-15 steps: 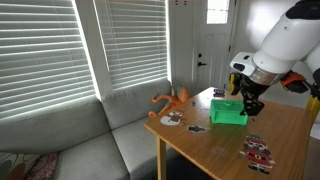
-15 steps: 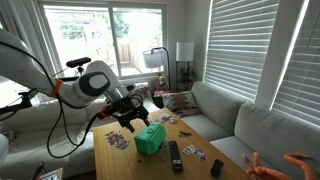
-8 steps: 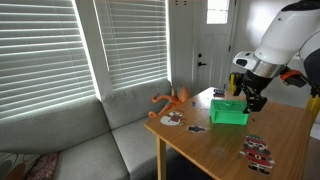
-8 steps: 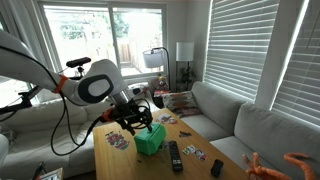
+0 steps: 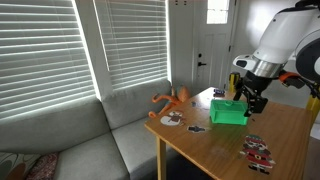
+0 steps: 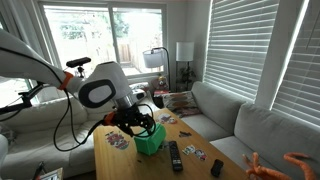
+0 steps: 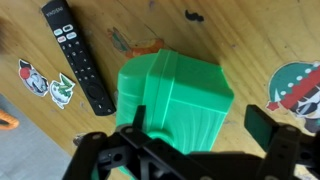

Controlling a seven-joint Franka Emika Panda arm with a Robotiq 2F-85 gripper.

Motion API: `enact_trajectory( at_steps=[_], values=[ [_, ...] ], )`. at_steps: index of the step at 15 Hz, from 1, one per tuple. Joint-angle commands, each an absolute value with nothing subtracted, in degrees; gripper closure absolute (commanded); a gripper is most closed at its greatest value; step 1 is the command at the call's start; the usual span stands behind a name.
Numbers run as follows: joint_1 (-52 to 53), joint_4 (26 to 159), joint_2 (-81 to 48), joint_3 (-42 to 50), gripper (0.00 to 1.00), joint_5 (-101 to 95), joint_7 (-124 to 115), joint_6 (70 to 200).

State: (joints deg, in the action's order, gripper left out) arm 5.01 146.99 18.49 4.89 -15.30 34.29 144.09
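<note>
Since the earlier frame the gripper has turned a little. The end effector (image 6: 143, 123) now hangs over the green box (image 7: 175, 95) on the table (image 7: 250, 40). Its fingers stand wide apart and hold nothing; contact with the box cannot be told.

The box (image 7: 175, 100) was bright green with thin lines down its side. The gripper (image 7: 195, 128) was black. The table (image 7: 250, 35) was light brown wood with darker streaks. The remote (image 7: 78, 55) was black with white buttons. A round sticker (image 7: 300, 92) was red, white and green. The toy (image 5: 172, 98) was orange, the sofa (image 5: 80, 150) grey, and the blinds (image 5: 45, 50) white with stripes.
</note>
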Motion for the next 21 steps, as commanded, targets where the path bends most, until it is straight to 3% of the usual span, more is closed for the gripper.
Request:
enact_trajectory(
  at_steps=[1, 9, 10, 12, 14, 21],
  values=[
    [4.9, 145.5, 17.4, 5.7, 0.00, -12.7, 36.8, 143.3],
    [4.9, 144.6, 16.3, 6.3, 0.01, -9.9, 37.0, 142.8],
    [4.9, 144.4, 16.2, 6.3, 0.05, -9.7, 37.1, 142.5],
    [4.7, 144.0, 16.1, 6.2, 0.28, -9.8, 37.2, 142.0],
    [4.5, 143.5, 16.3, 5.9, 0.43, -10.4, 37.0, 141.3],
    [2.9, 142.3, 16.5, 1.9, 0.45, -19.0, 32.3, 135.2]
  ],
)
